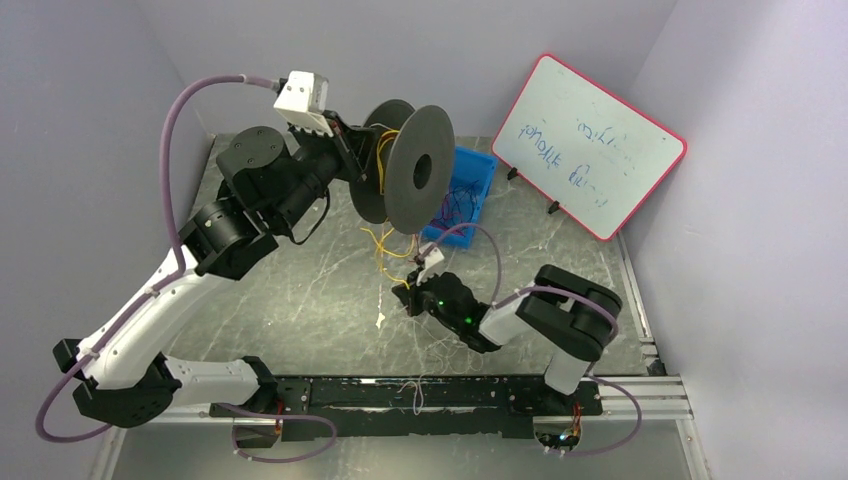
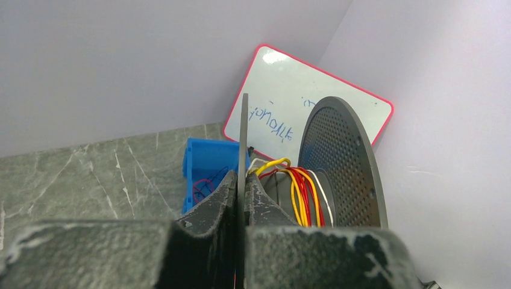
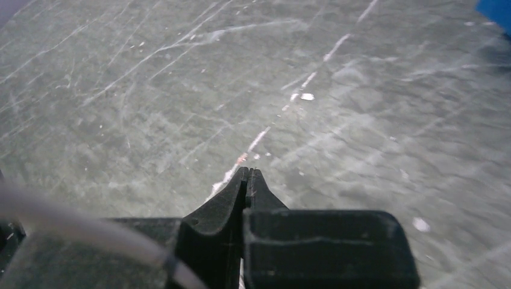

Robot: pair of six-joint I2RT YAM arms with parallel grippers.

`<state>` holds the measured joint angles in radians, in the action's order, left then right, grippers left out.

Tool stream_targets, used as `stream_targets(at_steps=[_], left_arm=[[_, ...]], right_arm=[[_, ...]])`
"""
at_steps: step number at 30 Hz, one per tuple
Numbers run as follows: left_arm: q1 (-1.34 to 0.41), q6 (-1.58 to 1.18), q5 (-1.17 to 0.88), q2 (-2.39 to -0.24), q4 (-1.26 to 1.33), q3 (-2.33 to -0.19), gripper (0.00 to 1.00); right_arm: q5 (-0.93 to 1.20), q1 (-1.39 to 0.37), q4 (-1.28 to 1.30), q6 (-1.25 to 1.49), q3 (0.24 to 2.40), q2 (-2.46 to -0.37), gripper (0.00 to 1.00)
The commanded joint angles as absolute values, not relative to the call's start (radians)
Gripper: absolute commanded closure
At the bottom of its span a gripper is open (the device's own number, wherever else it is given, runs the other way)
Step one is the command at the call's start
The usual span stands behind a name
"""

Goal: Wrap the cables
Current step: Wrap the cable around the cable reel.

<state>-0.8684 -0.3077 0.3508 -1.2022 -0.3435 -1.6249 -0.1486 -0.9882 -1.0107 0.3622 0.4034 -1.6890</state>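
Observation:
My left gripper (image 2: 243,180) is raised at the back of the table and shut on the thin near flange (image 2: 244,132) of a dark grey spool (image 1: 420,170). Red, yellow-orange and white cables (image 2: 304,198) are wound on the spool's core. Loose yellow cables (image 1: 385,250) hang from the spool down to the table. My right gripper (image 1: 408,293) is low over the table just below those hanging ends, with its jaws shut. In the right wrist view a thin pale vein in the table top runs up to the right gripper (image 3: 248,171). Whether a cable is pinched cannot be told.
A blue bin (image 1: 470,180) holding more wires stands behind the spool. A red-rimmed whiteboard (image 1: 590,145) leans at the back right. Thin loose strands (image 1: 420,350) lie near the front rail. Grey walls close in both sides.

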Motion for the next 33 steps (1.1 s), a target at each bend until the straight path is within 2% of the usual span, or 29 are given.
stream_targets(at_steps=[1, 11, 23, 33], left_arm=[[-0.87, -0.332, 0.341, -1.217, -0.195, -1.677, 0.93], [-0.834, -0.344, 0.309, -1.29, -0.172, -1.696, 0.93], [-0.755, -0.355, 0.284, -1.31, -0.136, -1.67, 0.93], [-0.752, -0.328, 0.362, -1.337, -0.09, -1.613, 0.93]], right_arm=[[-0.119, -1.044, -0.969, 0.348, 0.489, -1.778, 1.0], [-0.131, -1.167, -0.918, 0.334, 0.62, -1.885, 1.0], [-0.133, -1.266, -0.862, 0.356, 0.625, -1.841, 1.0], [-0.182, -1.382, -0.671, 0.322, 0.72, -1.756, 1.0]])
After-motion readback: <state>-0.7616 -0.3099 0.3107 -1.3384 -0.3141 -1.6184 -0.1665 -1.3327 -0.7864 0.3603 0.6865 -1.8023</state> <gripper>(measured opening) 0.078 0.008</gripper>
